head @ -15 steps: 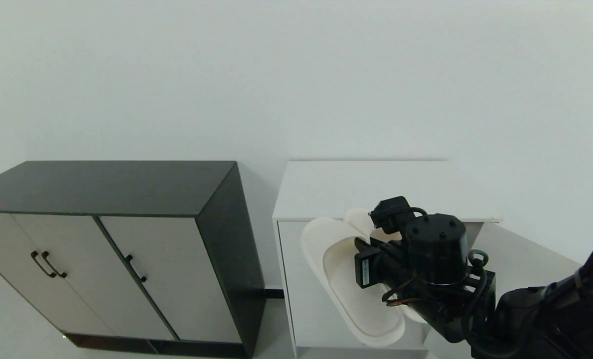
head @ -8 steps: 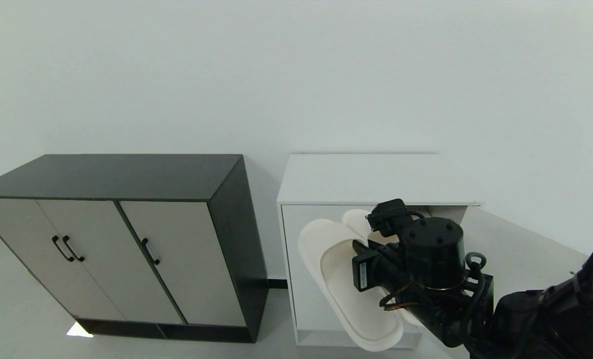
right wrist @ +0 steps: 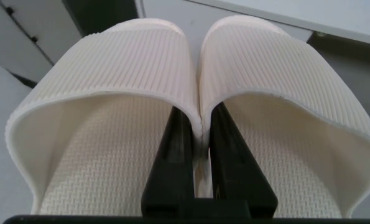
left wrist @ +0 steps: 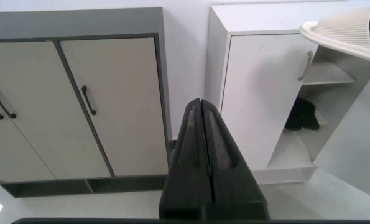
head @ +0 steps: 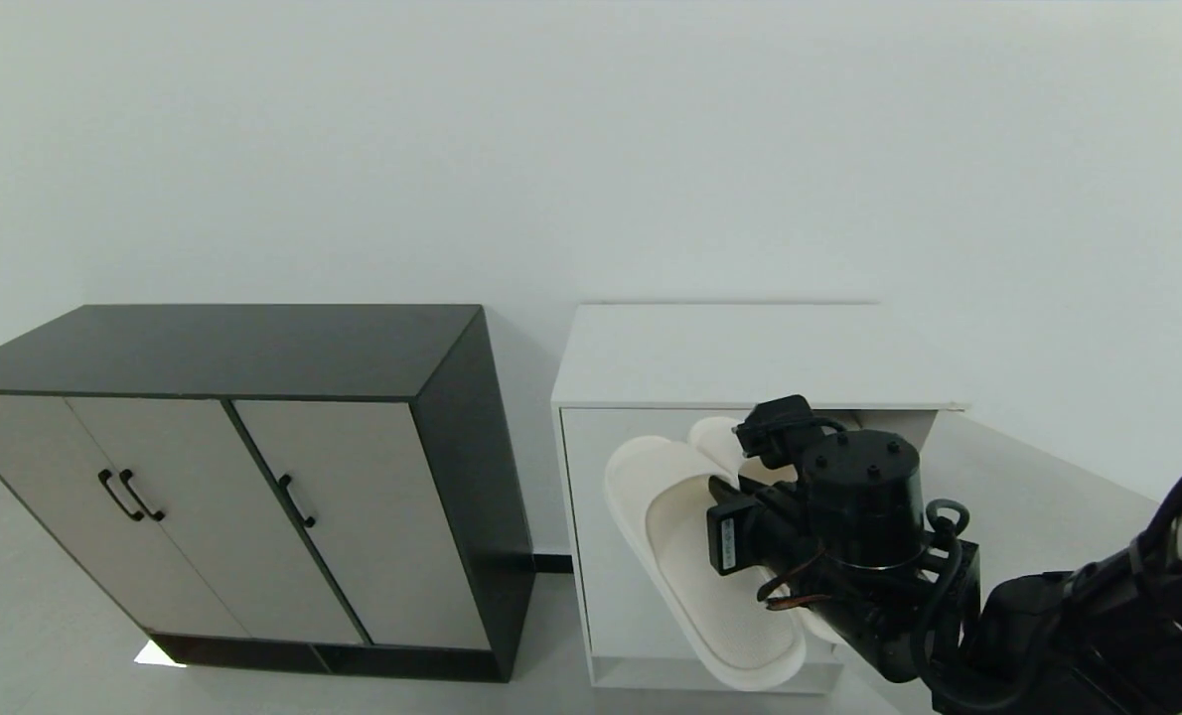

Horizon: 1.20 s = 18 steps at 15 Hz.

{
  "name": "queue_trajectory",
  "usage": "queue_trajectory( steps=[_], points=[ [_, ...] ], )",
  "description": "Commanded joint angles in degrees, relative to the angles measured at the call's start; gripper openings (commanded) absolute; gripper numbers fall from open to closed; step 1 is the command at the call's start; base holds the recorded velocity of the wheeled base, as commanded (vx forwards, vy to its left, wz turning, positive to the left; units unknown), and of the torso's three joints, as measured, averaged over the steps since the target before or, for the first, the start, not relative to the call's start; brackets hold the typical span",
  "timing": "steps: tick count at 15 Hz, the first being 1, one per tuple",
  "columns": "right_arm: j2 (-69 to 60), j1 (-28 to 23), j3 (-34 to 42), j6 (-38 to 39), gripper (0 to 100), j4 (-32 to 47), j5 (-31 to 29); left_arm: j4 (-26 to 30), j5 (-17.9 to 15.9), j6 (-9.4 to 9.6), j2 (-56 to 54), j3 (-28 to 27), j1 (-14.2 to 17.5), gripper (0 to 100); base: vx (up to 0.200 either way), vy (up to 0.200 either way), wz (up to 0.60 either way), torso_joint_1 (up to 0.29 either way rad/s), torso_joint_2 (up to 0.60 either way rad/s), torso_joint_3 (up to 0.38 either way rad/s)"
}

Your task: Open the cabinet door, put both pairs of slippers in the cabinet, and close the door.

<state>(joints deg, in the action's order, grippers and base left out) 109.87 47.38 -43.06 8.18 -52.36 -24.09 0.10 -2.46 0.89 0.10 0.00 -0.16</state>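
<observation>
A pair of cream slippers point(head: 695, 556) hangs in front of the white cabinet point(head: 730, 353). My right gripper point(right wrist: 200, 134) is shut on the slippers' two inner edges, pinching them together; its fingers point(right wrist: 178, 143) run under the straps. The white cabinet's left door point(left wrist: 265, 99) is closed and its right door point(head: 1038, 497) swings open. Inside, on the lower shelf, lies a dark pair of slippers point(left wrist: 301, 115). My left gripper point(left wrist: 201, 124) is shut on nothing, low down, facing the gap between the two cabinets.
A black cabinet point(head: 223, 348) with light doors and dark handles point(head: 293, 501), all closed, stands left of the white one. A plain wall rises behind both. Bare floor point(left wrist: 135, 202) lies in front of them.
The head camera has shifted, so both cabinets now sit differently in the picture. My right gripper still holds the cream slippers and has edged slightly to the right.
</observation>
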Motion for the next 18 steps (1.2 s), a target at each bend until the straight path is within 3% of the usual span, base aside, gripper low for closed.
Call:
queue_trajectory(
  steps=[1,18],
  points=[
    [0.34,0.08,-0.01,-0.01,0,-0.02,0.01,-0.01,0.09,-0.01,-0.01,0.00,-0.02,0,0.000,0.000,0.00,0.000,0.00,0.000],
    [0.52,-0.01,1.40,0.08,0,-1.25,-0.08,-0.01,0.00,0.08,-0.01,0.00,-0.02,0,0.000,-0.188,0.00,0.001,0.00,0.001]
  ],
)
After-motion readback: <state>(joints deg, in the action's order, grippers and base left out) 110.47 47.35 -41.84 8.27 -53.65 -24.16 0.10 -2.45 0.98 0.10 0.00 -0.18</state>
